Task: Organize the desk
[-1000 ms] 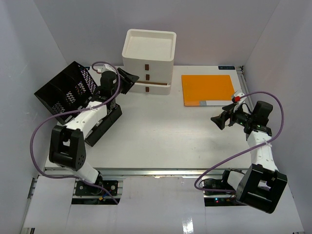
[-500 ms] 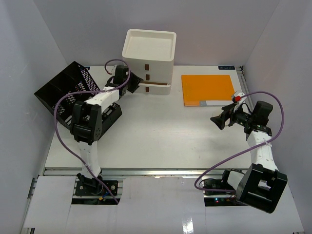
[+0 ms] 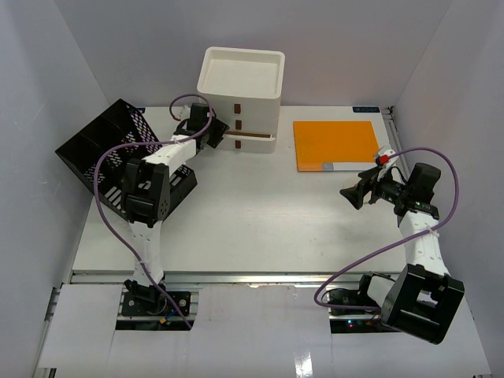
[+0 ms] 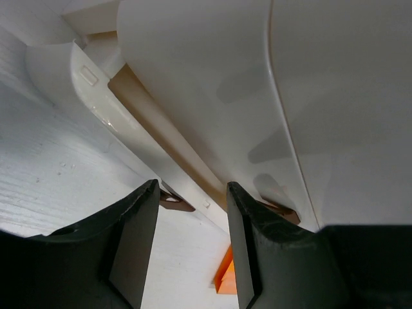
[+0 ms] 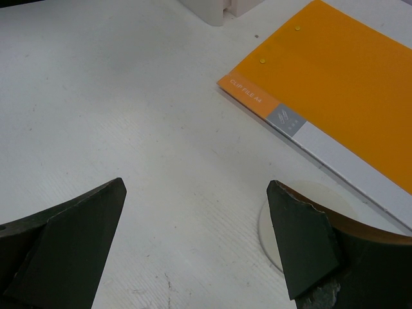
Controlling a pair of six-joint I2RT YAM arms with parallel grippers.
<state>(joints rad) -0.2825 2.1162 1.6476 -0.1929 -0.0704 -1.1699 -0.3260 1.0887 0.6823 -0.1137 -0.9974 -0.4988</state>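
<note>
The desk [image 3: 260, 220] is a white tabletop enclosed by white walls. At its back stands a white three-drawer box [image 3: 240, 87] with its bottom drawer [image 3: 253, 142] pulled out a little. My left gripper [image 3: 217, 135] reaches to that drawer's left end. In the left wrist view the left gripper [image 4: 193, 187] has its jaws apart, the fingertips [image 4: 149, 193] on either side of the drawer front's upper rim beside a brown handle [image 4: 177, 203]; nothing is clamped. My right gripper [image 3: 352, 194] hovers open over bare desk, and the right wrist view shows nothing within the right gripper [image 5: 196, 187].
An orange clip file [image 3: 335, 144] lies flat at the back right, its corner just ahead of the right gripper. A black mesh rack [image 3: 102, 146] leans at the back left, with a black flat piece [image 3: 169, 201] beside it. A flat white disc [image 5: 290, 222] lies near the file.
My left arm has lowered its gripper at the drawer box's left end, with the jaws slightly narrower. The right arm has not moved.
</note>
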